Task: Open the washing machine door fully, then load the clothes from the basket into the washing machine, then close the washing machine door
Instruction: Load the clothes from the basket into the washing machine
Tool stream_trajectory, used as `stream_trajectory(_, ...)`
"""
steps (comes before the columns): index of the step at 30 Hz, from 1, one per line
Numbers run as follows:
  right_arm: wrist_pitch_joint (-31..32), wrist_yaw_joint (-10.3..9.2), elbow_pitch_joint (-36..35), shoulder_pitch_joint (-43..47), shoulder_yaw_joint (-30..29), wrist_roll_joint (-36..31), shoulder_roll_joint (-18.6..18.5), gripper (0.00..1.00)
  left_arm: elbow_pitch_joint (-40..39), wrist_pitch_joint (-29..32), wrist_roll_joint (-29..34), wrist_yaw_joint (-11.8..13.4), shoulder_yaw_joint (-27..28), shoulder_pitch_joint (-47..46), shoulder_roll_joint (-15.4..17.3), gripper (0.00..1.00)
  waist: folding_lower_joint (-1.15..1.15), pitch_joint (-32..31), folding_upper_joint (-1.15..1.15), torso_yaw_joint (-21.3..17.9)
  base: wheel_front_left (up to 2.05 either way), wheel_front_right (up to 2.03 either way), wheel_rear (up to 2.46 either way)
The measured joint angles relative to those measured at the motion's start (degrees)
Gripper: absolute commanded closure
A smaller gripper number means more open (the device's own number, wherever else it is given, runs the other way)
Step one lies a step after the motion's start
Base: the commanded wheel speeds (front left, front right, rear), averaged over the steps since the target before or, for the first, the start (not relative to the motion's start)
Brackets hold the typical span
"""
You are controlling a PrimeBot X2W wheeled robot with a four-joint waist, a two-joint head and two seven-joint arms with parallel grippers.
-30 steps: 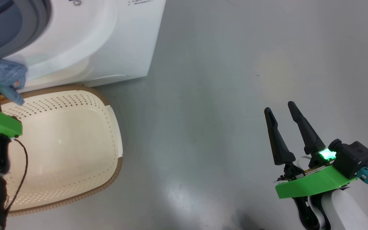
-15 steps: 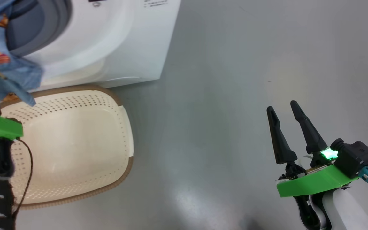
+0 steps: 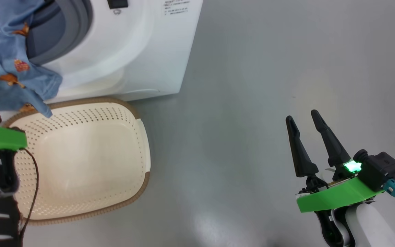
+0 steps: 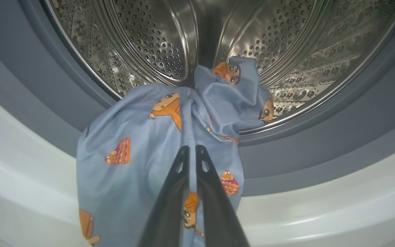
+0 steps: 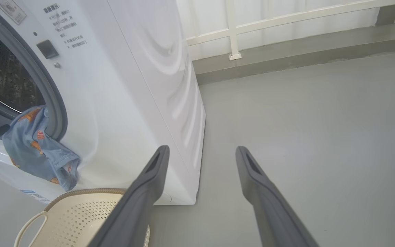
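My left gripper (image 4: 192, 151) is shut on the clothes (image 4: 132, 137), a light blue garment printed with orange figures. The garment drapes over the grey seal (image 4: 321, 137), its upper end inside the steel drum (image 4: 149, 41) of the washing machine (image 3: 142, 44). In the head view the garment (image 3: 5, 61) hangs from the opening above the basket (image 3: 142, 185), whose inside looks bare. My right gripper (image 3: 301, 115) is open over the floor, far to the right of the machine. The washing machine door is out of view.
Grey floor (image 3: 252, 85) spreads to the right of the machine. The right wrist view shows the machine's side (image 5: 170, 85), the basket's handle (image 5: 29, 226) and a white railing on a low kerb (image 5: 286, 20) behind.
The head camera has shifted, so the machine and basket sit further right and more of the garment shows. My left gripper stays shut on it. The right arm has not moved.
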Motion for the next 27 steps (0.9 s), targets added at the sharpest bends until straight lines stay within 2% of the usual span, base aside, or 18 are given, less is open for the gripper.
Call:
stream_trajectory(6, 0.0, 0.00, 0.4, 0.1, -0.3, 0.0, -0.2, 0.00, -3.8, 0.0, 2.4, 0.0, 0.7, 3.8, -0.5, 1.00, 0.00, -2.3, 0.00, 0.1, 0.00, 0.00, 0.00)
stream_trajectory(7, 0.0, 0.00, 0.5, 0.1, -0.3, 0.0, -0.3, 0.00, -4.5, 0.0, 2.9, 0.0, 0.8, 4.8, -0.7, 0.97, 0.00, -2.9, 0.00, 0.1, 0.00, 0.00, 0.00)
stream_trajectory(8, 0.0, 0.00, 0.6, 0.1, -0.3, 0.1, -0.4, 0.00, -5.2, 0.0, 3.3, 0.0, 0.9, 5.7, -0.9, 0.87, 0.00, -3.5, 0.00, 0.1, 0.00, 0.00, 0.00)
stream_trajectory(14, 0.0, 0.00, 1.1, 2.0, -0.5, 0.5, -1.1, 0.00, -9.7, 0.0, 6.7, 0.0, 1.2, 11.5, -2.3, 0.45, 0.00, -7.2, 0.00, 0.7, 0.00, 0.00, 0.00)
stream_trajectory(16, 0.0, 0.00, 1.3, 2.6, -0.5, 0.6, -1.4, 0.00, -11.0, 0.0, 7.5, 0.0, 1.4, 13.3, -2.8, 0.17, -0.01, -8.5, 0.00, 1.0, 0.00, 0.00, 0.00)
stream_trajectory(18, 0.0, 0.00, 1.4, 2.8, -0.5, 0.6, -1.9, 0.00, -12.1, 0.0, 8.3, 0.0, 1.4, 15.0, -3.5, 0.00, -0.01, -9.8, 0.00, 1.3, 0.00, 0.00, 0.00)
stream_trajectory(27, 0.0, 0.00, 2.4, 6.3, -0.9, 1.4, -3.6, 0.00, -16.0, 0.0, 10.8, 0.0, 1.6, 22.9, -5.3, 0.00, -0.01, -15.6, 0.00, 2.9, 0.00, 0.00, 0.00)
